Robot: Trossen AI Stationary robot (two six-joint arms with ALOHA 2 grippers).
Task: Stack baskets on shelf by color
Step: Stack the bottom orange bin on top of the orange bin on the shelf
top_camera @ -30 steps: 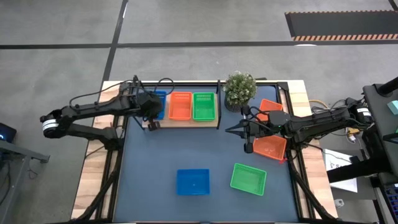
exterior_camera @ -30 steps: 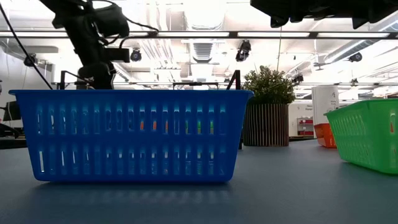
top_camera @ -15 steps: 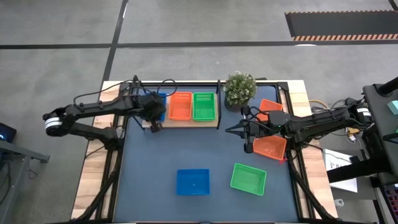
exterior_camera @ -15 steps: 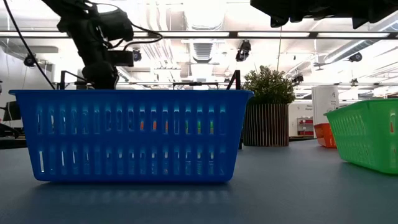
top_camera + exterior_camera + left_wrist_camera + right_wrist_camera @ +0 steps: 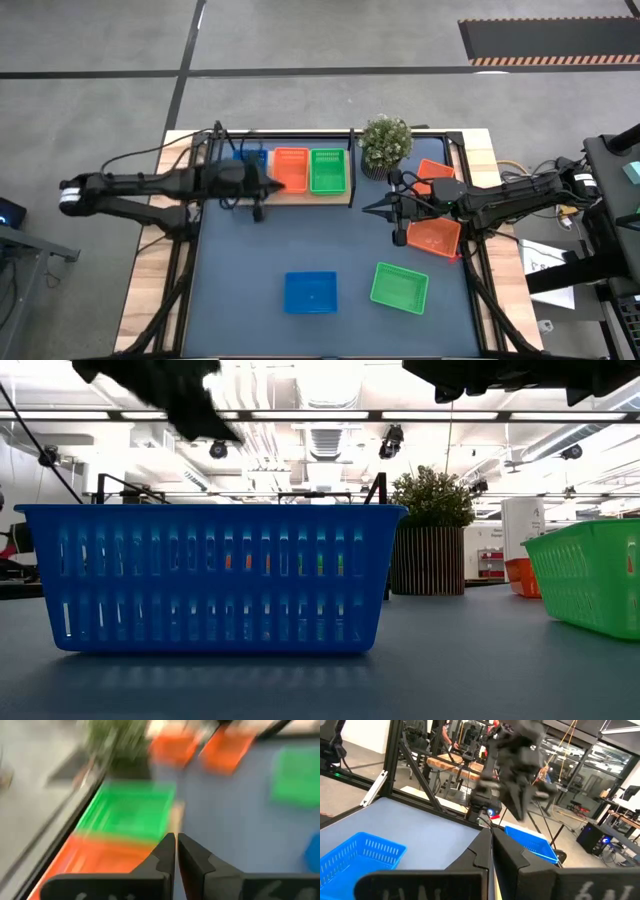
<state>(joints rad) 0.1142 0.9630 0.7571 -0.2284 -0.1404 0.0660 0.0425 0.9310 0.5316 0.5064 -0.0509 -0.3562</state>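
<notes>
Shelf (image 5: 345, 195) sitting at table's far edge, holding blue basket (image 5: 253, 158), orange basket (image 5: 291, 170), green basket (image 5: 328, 170) side by side. Loose blue basket (image 5: 310, 292) and green basket (image 5: 400, 287) lying near front. Left gripper (image 5: 262, 190) hovering by shelf, fingers pinched together, empty. Right gripper (image 5: 375, 210) waiting beside orange baskets (image 5: 436, 237) at right, fingers closed, empty.

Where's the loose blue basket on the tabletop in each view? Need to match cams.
High view: loose blue basket near the front edge, left of the loose green basket.
Low view: fills the left and centre foreground.
Left wrist view: only a blue sliver at the frame edge, cannot tell.
Right wrist view: blue basket in the foreground.
Shared landmark: the potted plant.
</notes>
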